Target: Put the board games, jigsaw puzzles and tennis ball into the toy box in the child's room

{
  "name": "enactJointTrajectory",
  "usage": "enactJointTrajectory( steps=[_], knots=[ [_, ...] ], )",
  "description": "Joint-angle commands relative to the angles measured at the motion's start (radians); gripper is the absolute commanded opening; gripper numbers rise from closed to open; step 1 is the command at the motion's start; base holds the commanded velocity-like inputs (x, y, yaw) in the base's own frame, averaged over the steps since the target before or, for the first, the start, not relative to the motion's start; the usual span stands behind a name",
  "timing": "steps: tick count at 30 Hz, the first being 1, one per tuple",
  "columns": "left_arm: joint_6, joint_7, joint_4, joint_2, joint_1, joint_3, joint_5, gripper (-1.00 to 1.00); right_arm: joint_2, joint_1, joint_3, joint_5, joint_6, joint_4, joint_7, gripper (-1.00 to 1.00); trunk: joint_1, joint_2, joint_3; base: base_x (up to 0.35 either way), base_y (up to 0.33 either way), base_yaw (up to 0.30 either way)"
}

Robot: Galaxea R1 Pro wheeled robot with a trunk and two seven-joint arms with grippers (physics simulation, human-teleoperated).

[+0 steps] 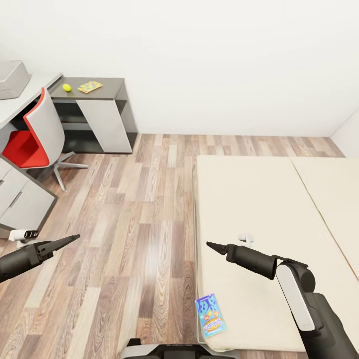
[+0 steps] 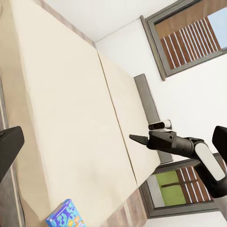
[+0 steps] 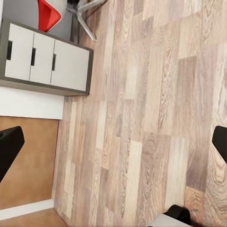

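A blue printed board game (image 1: 210,315) lies flat on the near corner of the beige bed (image 1: 269,214); the left wrist view shows it too (image 2: 66,215). On the dark grey side unit of the table (image 1: 107,89) sit the tennis ball (image 1: 67,88) and a multicolour jigsaw puzzle (image 1: 90,87). The pale grey toy box (image 1: 11,79) stands on the desk at far left. My left gripper (image 1: 74,237) hangs open over the floor. My right gripper (image 1: 211,245) is open above the bed's left edge, well short of the blue game. Both hold nothing.
A red and white chair (image 1: 37,134) stands at the desk, with white drawers (image 1: 20,199) near my left arm. Wood-plank floor (image 1: 144,209) runs between desk and bed. A window (image 2: 189,33) is on the wall beyond the bed.
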Motion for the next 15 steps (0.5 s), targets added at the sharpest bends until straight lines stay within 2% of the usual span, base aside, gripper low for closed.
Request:
enactJointTrajectory(
  steps=[1,15],
  knots=[
    [0.011,-0.005,0.000,0.000,0.000,0.000,-0.001,1.00,0.000,-0.001,-0.001,0.003,0.005,0.000,0.005,1.00,0.001,-0.002,0.000,0.000,0.000,0.000],
    [0.011,-0.005,0.000,0.000,0.000,0.000,-0.001,1.00,0.000,-0.001,0.001,0.003,0.005,0.000,0.000,1.00,0.001,-0.002,0.023,0.000,0.000,0.000]
  ],
)
